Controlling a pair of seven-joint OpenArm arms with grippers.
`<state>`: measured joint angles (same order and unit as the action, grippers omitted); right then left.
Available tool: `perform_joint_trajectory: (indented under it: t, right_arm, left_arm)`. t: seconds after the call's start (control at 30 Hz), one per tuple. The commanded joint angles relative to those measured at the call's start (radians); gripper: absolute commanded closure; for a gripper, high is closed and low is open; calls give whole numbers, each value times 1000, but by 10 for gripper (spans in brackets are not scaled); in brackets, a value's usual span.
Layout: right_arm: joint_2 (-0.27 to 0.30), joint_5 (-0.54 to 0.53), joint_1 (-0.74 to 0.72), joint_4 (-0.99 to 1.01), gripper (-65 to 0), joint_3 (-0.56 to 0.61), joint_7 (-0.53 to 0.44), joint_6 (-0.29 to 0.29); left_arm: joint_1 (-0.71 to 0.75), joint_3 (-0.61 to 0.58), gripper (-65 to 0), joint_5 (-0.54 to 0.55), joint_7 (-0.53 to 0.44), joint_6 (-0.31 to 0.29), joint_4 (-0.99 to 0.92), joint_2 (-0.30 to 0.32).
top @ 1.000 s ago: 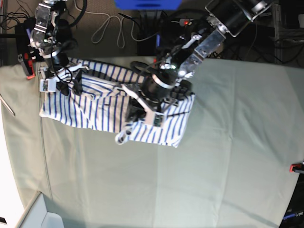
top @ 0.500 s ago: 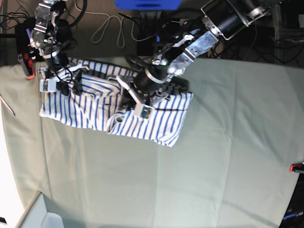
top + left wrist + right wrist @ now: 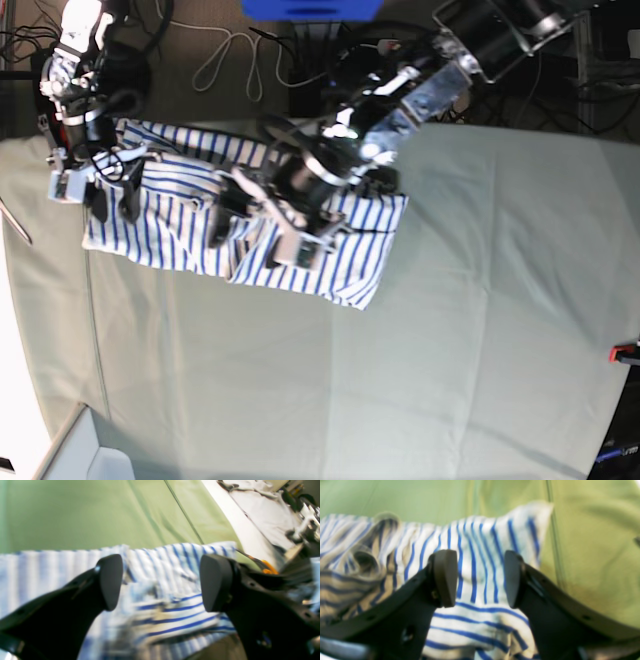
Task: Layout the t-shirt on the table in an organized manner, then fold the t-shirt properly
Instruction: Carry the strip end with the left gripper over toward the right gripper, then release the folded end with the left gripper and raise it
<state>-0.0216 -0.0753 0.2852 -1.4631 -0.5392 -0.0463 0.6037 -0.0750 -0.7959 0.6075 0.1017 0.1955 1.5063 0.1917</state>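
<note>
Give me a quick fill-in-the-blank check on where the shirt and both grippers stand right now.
1. The t-shirt has thin stripes coloured ____.
2. The left gripper has its jaws ____.
3. The right gripper has ____ between its pads.
4. The t-shirt lies on the ____ cloth of the table.

Missing: blue; open; nothing; green

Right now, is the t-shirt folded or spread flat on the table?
Folded over, not spread: the t-shirt lies as a narrow bunched strip on the table, layers overlapping and wrinkled in both wrist views. A sleeve shows.

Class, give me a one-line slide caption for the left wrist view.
Left gripper open above the striped t-shirt on the green table.
</note>
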Motion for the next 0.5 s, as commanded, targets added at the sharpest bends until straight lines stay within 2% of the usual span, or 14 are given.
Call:
perform_joint_trajectory:
  t: [0.0,0.1,0.2,0.33,0.47]
  right_arm:
    - [1,-14,-4,-29,-335,-28,-30,0]
    - [-11,-11,-5,-34,-356,-74,-20,0]
    - [-10,-11,-14,-34,-361,-104,55,0]
    - [-10,-13,-43,-34,-361,-137,136,0]
    - [-10,-13,-59,-35,-362,-150,220,0]
  left_arm:
    - [-10,26,-463,-4,-23,0,18,5]
    - [8,76,-463,-2,-23,0,-20,12]
    - [13,92,-463,-2,-18,0,-54,2]
    - [5,10,-463,-4,-18,0,-88,-41]
    - [-7,-16,-463,-10,-18,0,-168,-93]
